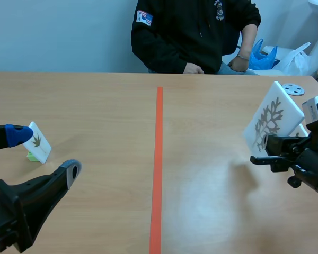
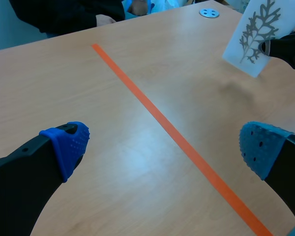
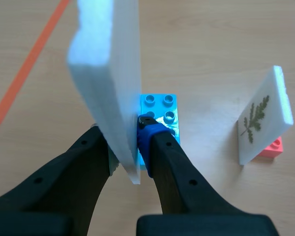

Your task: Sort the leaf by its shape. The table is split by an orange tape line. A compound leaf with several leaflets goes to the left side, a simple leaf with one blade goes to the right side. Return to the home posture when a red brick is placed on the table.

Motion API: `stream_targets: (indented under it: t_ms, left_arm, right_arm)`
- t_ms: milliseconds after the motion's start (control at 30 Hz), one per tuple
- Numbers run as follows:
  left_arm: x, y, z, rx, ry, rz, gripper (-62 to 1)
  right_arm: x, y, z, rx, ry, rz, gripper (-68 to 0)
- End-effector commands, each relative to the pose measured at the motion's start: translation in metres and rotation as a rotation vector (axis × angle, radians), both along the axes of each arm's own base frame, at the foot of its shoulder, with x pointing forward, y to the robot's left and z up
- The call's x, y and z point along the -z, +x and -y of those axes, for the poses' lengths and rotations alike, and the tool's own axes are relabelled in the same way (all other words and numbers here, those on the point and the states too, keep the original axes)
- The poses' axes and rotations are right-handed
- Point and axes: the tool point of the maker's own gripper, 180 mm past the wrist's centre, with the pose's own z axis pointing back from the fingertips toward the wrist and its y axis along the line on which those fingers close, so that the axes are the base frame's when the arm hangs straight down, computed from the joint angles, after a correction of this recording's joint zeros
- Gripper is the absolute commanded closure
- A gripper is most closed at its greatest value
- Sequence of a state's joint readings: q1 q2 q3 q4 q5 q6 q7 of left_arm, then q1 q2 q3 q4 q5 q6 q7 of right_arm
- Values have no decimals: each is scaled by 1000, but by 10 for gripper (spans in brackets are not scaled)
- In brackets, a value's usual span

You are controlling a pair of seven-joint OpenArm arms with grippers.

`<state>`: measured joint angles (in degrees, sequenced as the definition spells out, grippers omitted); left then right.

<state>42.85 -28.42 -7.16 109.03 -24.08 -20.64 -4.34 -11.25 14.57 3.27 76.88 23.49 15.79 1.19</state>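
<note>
Right tool: my right tool (image 3: 124,147) is clamped on the big white card (image 1: 273,114). One pad presses its printed face and the other its back, just above the blue block (image 3: 160,105) that serves as its foot.
Why held so: I grip low on the card's edge so that card and block lift as one piece and the leaf print stays uncovered.
Card's place: it hangs tilted in the air, clear of the table (image 1: 212,106), on the right of the orange line (image 1: 159,159).
Leaf: the print branches into many small lobes, so I judge it a compound leaf. That means it belongs across the line on the left, and the carry is not yet done.
Left tool: my left tool (image 2: 164,146) is spread wide and holds nothing. It sits low over the left half, probably so the crossing path stays free.
Beside it: a small card (image 1: 38,142) stands on a green block (image 1: 32,156), with one of my pads just beside its top edge. Its leaf is too small to classify.
Further right: a second card (image 3: 263,118) stands on a pink block (image 3: 271,147), propped there by that foot.
Far edge: a person (image 1: 193,32) sits across the table.
</note>
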Motion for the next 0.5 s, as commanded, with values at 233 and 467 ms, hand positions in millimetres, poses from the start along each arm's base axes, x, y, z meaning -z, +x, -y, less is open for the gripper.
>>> stream_targets:
  t_ms: [233, 467]
  left_arm:
    - [-6, 1, 3, 1, -17, 18, -623]
    - [-6, 1, 3, 1, -17, 19, -623]
  right_arm:
    - [13, 17, 14, 61, -10, 16, -13]
    - [22, 17, 29, 126, -35, -2, -13]
